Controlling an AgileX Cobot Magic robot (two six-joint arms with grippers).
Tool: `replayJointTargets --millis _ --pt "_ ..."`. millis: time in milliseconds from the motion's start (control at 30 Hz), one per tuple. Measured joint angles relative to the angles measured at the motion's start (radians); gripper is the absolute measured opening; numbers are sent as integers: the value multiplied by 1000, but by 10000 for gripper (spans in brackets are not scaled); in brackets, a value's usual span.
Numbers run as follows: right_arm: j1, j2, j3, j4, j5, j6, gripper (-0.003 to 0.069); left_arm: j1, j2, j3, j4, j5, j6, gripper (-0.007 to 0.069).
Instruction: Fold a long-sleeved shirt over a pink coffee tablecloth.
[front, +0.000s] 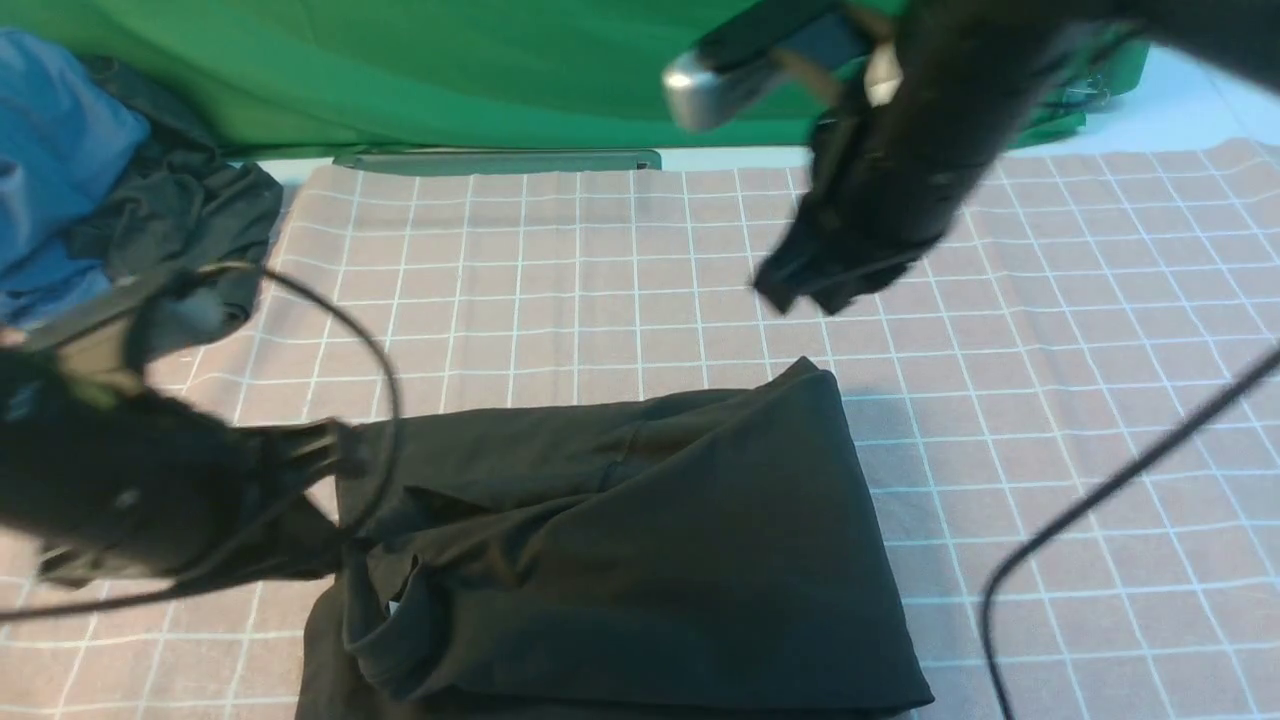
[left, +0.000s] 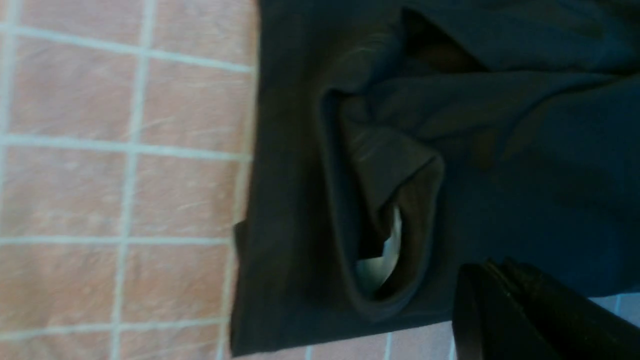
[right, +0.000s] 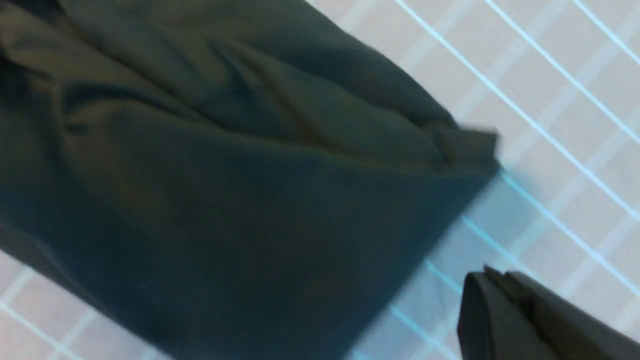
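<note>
**Status: both grippers closed, shirt folded on the checked cloth**

My left gripper is closed, fingers together, at the left edge of the long-sleeved shirt. I cannot tell whether any fabric is pinched between them. My right gripper is closed as well and carries nothing. In the front view it is blurred and hangs in the air beyond the shirt's far right corner.

Markings. The left wrist view shows the collar lying open with a white label inside it. No writing on the label can be read. In the front view the label is only a small white speck at the near left of the shirt.

Surface. The shirt lies as a folded, creased black block on the pink coffee tablecloth. The tablecloth spreads past the shirt to the left, to the right and on the far side, and its thin white lines form small squares.

- Beyond the shirt, past the tablecloth's far edge: a green cloth and a strip of white table top.
- Far left of the shirt: a blue garment and a dark grey garment. The grey one overlaps the tablecloth's corner.
- Right of the shirt: a black cable crosses the tablecloth.

View differences. Only the front view shows both arms, the green cloth and the two spare garments. Only the left wrist view shows the collar opening clearly. The right wrist view shows one shirt corner lying flat on the grid, with my right fingers clear of it.
</note>
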Motion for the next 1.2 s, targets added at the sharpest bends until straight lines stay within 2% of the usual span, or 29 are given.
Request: replayJointTargets --millis 167,233,400,500,567,633,867,967,1200 --pt "-15 -82 131 2 -22 0 36 -88 160 -93 25 -6 13 13" --pt "-16 -132 216 3 -82 0 36 -128 258 -148 44 -13 13 13" --pt "-16 -186 311 4 -173 0 36 -145 377 -185 83 -15 10 16" --pt "-16 -191 332 5 -191 0 36 -145 427 -185 163 37 -44 17" --pt "-16 -191 334 5 -202 0 36 -146 432 -172 264 56 -143 17" --pt "-16 -191 334 5 -208 0 36 -146 422 -153 317 61 -191 17" --pt "-16 -192 334 7 -234 0 36 -146 364 -131 335 72 -221 17" --pt "-16 -192 334 6 -235 0 36 -146 333 -169 317 50 -191 17" --pt "-16 -192 334 8 -271 0 35 -146 356 -311 73 3 76 17"
